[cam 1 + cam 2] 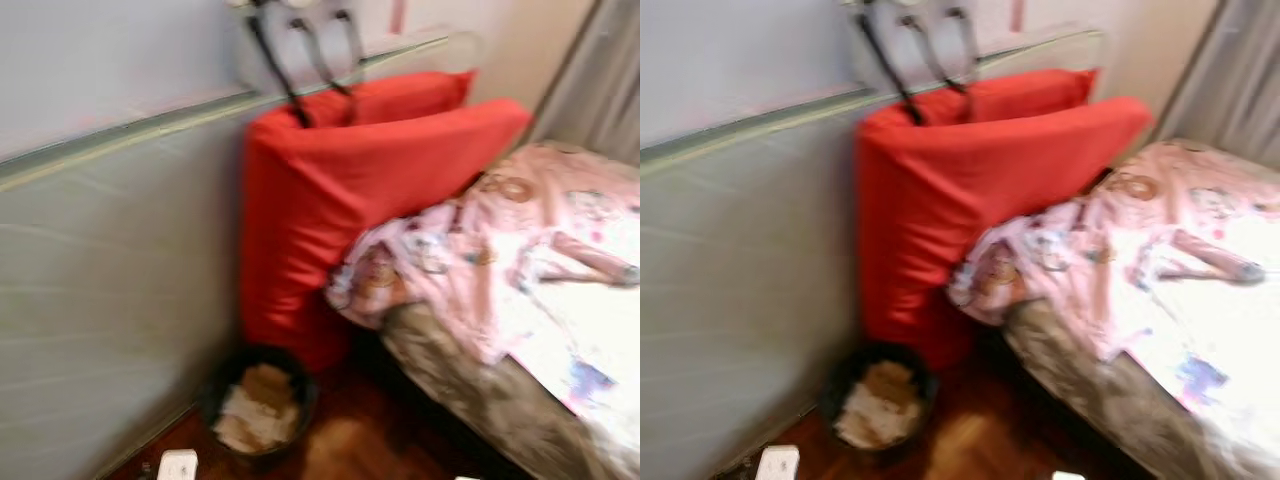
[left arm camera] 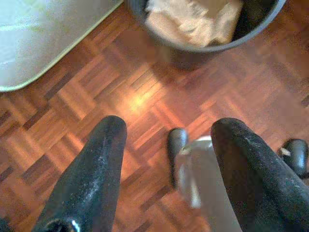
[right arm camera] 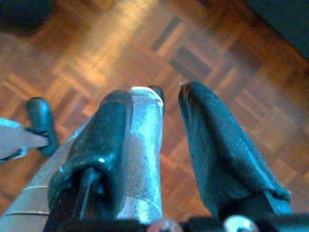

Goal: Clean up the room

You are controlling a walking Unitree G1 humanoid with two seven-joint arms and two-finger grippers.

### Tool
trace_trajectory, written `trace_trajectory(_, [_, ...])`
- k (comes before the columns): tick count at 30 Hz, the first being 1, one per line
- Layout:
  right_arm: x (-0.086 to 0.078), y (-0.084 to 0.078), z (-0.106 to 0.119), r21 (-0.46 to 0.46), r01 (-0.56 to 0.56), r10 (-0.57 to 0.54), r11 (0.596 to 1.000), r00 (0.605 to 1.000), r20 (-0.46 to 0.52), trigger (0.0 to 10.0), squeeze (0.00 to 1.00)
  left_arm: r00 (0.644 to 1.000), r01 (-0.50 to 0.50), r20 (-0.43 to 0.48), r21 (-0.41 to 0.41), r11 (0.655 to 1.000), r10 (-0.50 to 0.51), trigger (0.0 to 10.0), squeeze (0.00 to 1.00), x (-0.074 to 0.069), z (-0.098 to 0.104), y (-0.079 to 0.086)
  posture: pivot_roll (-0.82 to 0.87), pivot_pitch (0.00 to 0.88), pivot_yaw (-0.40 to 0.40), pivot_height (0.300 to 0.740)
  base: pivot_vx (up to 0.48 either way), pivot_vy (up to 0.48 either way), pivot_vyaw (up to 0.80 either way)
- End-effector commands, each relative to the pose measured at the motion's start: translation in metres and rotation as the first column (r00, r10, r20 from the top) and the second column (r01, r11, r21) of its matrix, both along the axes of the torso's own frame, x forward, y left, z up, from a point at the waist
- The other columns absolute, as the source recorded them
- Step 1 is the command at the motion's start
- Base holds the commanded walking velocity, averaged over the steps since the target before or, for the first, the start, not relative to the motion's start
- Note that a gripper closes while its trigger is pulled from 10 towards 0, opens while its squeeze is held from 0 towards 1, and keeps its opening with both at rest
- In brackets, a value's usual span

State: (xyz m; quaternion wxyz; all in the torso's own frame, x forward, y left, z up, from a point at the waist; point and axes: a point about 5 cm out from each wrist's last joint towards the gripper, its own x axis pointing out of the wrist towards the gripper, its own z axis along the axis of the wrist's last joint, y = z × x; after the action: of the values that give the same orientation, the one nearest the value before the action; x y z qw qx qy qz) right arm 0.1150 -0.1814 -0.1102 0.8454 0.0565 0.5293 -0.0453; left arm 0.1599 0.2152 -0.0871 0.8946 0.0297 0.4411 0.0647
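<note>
**A:** Left eye view first: what did you take for the room's work?

**B:** I went from the biggest down. The bed [image 1: 470,390] stood on my right with a pink printed blanket [image 1: 520,250] rumpled over it, one corner drooping off the near edge. I judged that blanket soft, light and floppy; I'd have taken it at the hanging corner, since it would sag wherever I pinched it. One big red folded mattress stood upright against the pale mattress along the wall beside the bed head: bulky, soft, light, best taken at a top corner

**A:** And lower down?

**B:** A dark waste bin [image 1: 258,400] sat on the parquet floor [image 2: 72,101] just beside the red mattress's foot, full of crumpled paper [image 2: 193,19], light stuff that would crush. The small white shape near it was part of my own arm

**A:** Your tools?

**B:** Both arms hung toward the floor. My left gripper [image 2: 166,164] was spread wide, grasping nothing, the bin just ahead. My right gripper [image 3: 169,130] was parted too, bare, touching nothing
</note>
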Motion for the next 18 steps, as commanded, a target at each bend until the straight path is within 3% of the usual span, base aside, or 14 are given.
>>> trace_trajectory(1, [0.0738, -0.0349, 0.0335, -0.030, 0.018, -0.013, 0.999, 0.986, 0.166, 10.0, 0.00, 0.996, 0.062, -0.051, -0.078, 0.995, -0.066, 10.0, 0.00, 0.0241, 0.0042, -0.0198, -0.01, 0.000, -0.075, 0.740, 0.000, -0.360, 0.00])
trace_trajectory(18, [0.0710, -0.0330, 0.0321, -0.012, 0.030, -0.028, 0.999, 0.983, 0.181, 10.0, 0.00, 0.997, 0.036, -0.060, -0.081, 0.996, -0.041, 10.0, 0.00, 0.0195, 0.0021, -0.0192, -0.01, 0.000, -0.068, 0.740, 0.000, -0.015, 0.00])
